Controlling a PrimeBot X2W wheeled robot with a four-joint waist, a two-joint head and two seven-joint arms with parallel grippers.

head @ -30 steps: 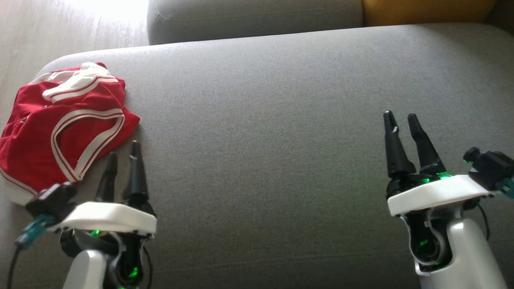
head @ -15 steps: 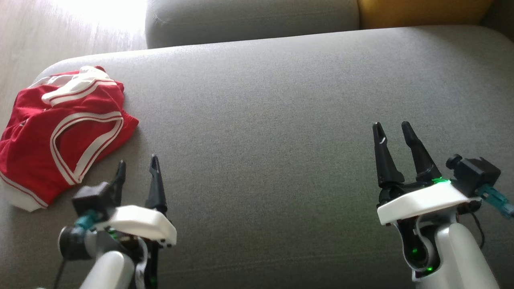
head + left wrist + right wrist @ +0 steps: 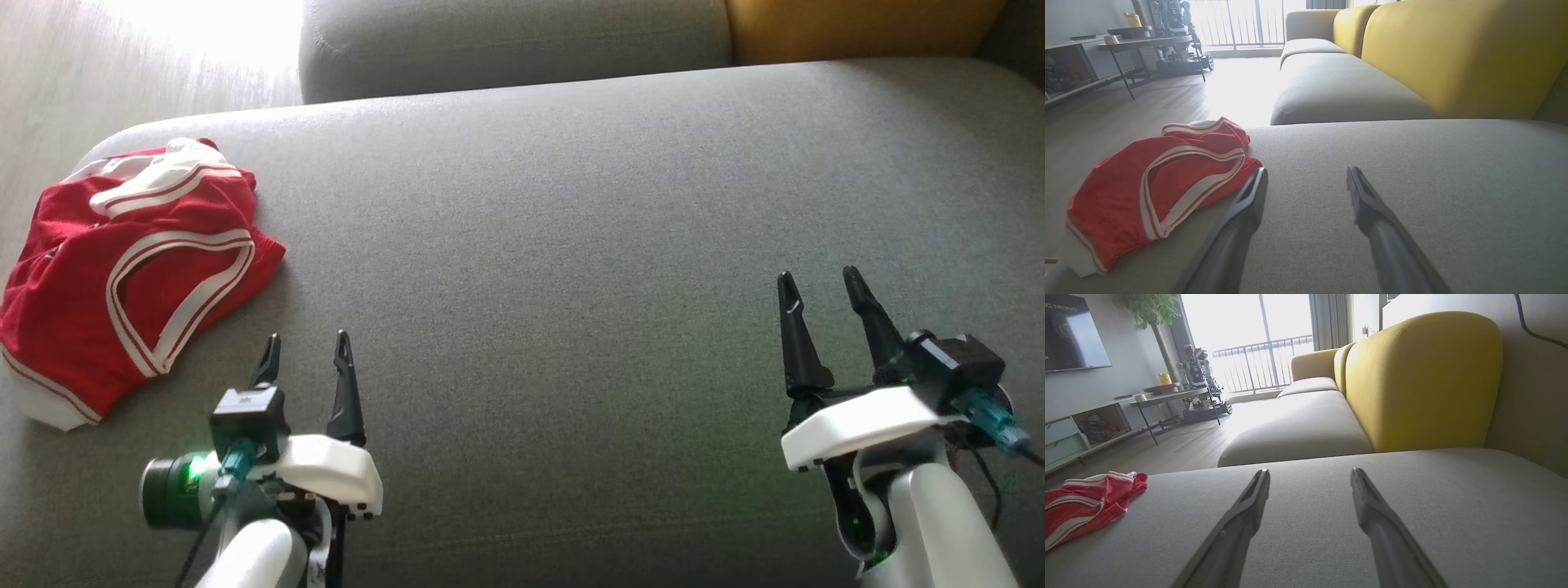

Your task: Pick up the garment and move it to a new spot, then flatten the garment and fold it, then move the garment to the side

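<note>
A red garment (image 3: 122, 269) with white trim lies folded in a loose heap at the left end of the grey sofa seat (image 3: 571, 245). It also shows in the left wrist view as the garment (image 3: 1155, 192) and far left in the right wrist view as the garment (image 3: 1081, 502). My left gripper (image 3: 309, 347) hovers open just right of and below it, apart from the cloth, nothing between its fingers. Over the seat's right part my right gripper (image 3: 820, 282) stands open and empty too.
A second grey seat cushion (image 3: 506, 41) lies beyond the one I work over, with a yellow backrest (image 3: 865, 24) at the top right. Wooden floor (image 3: 122, 65) runs past the sofa's left end. A low table (image 3: 1147, 41) and shelves stand far off.
My left gripper has drawn back from the garment's edge, down and to the right, and its wrist has turned. The right gripper has sunk slightly lower in the view. The garment lies unchanged.
</note>
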